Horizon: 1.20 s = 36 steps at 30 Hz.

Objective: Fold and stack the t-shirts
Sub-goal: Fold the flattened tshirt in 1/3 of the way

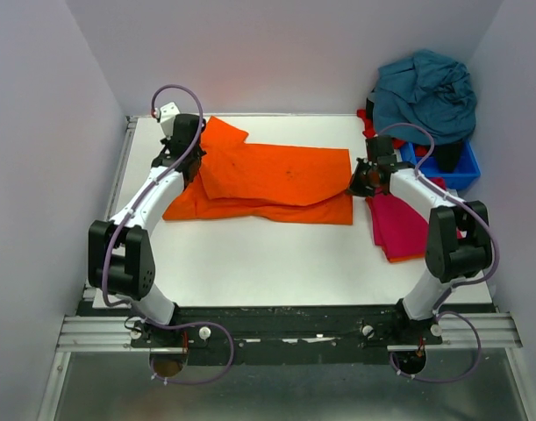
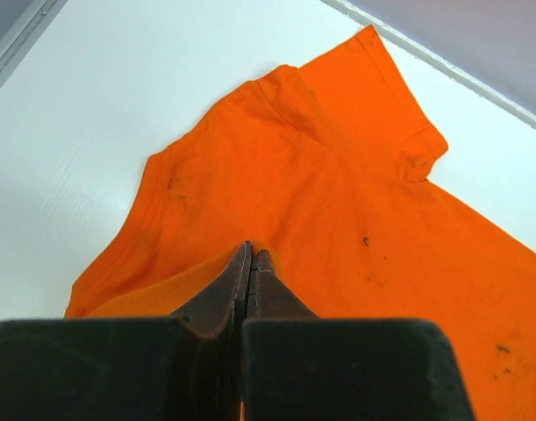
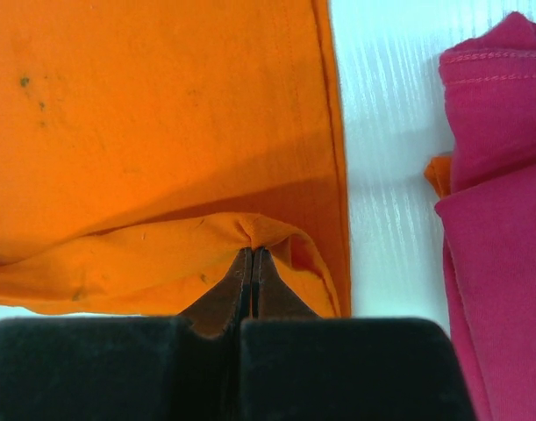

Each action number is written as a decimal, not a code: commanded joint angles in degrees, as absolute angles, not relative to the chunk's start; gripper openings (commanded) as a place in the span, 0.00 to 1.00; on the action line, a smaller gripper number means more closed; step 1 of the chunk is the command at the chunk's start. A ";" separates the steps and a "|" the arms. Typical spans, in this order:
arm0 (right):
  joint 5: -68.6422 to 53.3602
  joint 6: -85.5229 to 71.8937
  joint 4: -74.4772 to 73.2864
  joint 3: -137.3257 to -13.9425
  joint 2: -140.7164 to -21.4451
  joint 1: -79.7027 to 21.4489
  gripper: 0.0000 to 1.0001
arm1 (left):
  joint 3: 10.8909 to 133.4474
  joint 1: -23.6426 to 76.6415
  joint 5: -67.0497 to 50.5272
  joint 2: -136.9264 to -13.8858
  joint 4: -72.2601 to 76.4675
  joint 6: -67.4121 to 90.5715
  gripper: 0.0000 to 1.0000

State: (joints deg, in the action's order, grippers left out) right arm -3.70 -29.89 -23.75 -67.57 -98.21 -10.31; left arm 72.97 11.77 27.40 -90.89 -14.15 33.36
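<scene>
The bright orange t-shirt lies across the back half of the table, its top layer folded over. My left gripper is shut on the shirt's left edge; the left wrist view shows its fingertips pinching orange cloth. My right gripper is shut on the shirt's right edge; the right wrist view shows a cloth fold bunched at its tips. A folded magenta-red t-shirt lies at the right, under the right arm, and shows in the right wrist view. A teal-blue t-shirt is heaped at the back right.
A small blue plastic bin stands at the back right under the teal heap, with red cloth beside it. White walls enclose the table on the left, back and right. The near half of the white table lies bare.
</scene>
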 commanded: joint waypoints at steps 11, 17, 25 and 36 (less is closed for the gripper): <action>-1.58 -28.65 -25.58 -70.93 -101.42 -8.79 0.01 | 79.89 10.37 26.72 -98.79 -14.33 30.94 0.00; -1.76 -28.74 -26.10 -72.16 -102.83 -8.79 0.01 | 83.14 10.02 27.07 -101.07 -15.47 30.50 0.00; -0.97 -28.83 -26.54 -73.21 -104.15 -8.70 0.01 | 85.34 9.14 26.98 -102.56 -15.91 30.94 0.00; -0.26 -28.92 -26.72 -73.21 -104.59 -8.26 0.01 | 88.24 8.96 25.84 -105.99 -16.17 29.53 0.00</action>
State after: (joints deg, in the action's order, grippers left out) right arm -2.26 -29.47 -25.63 -71.85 -102.87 -9.17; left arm 85.73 9.37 27.00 -104.12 -15.97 30.79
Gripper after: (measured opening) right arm 0.013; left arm 0.006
